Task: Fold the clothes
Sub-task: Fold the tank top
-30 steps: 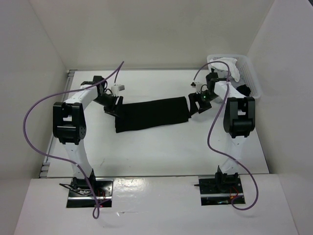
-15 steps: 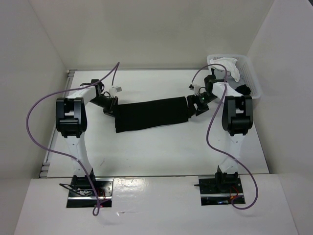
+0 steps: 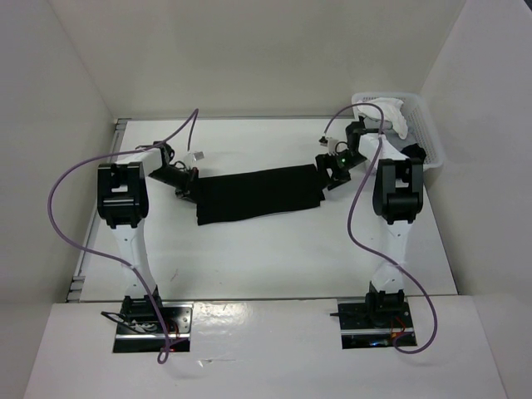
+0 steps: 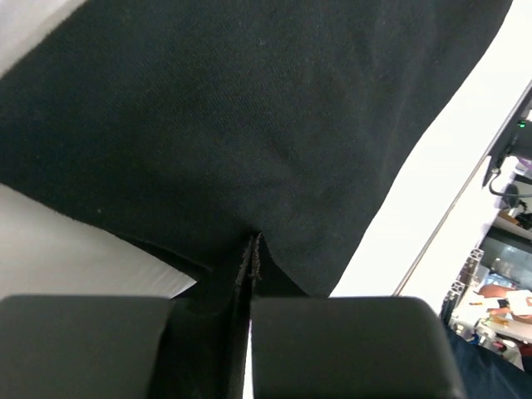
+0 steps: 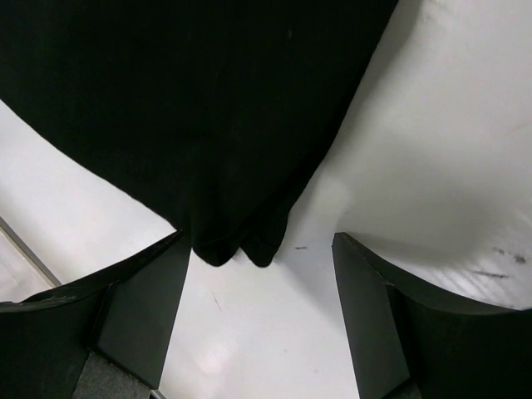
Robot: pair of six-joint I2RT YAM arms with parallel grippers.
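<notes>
— On the bench (image 3: 274, 249), where are your black clothes (image 3: 258, 193)?
— Flat between both arms. Your left gripper (image 3: 191, 184) has jaws clenched on one end; your right gripper (image 3: 325, 173), jaws released, straddles the other

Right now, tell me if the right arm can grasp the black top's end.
Probably yes. The right end effector is open, a corner of the black top sits between its fingers, and nothing is in the way; closing should catch it.

No text, label, brand, number or sign can be read anywhere in these views
</notes>
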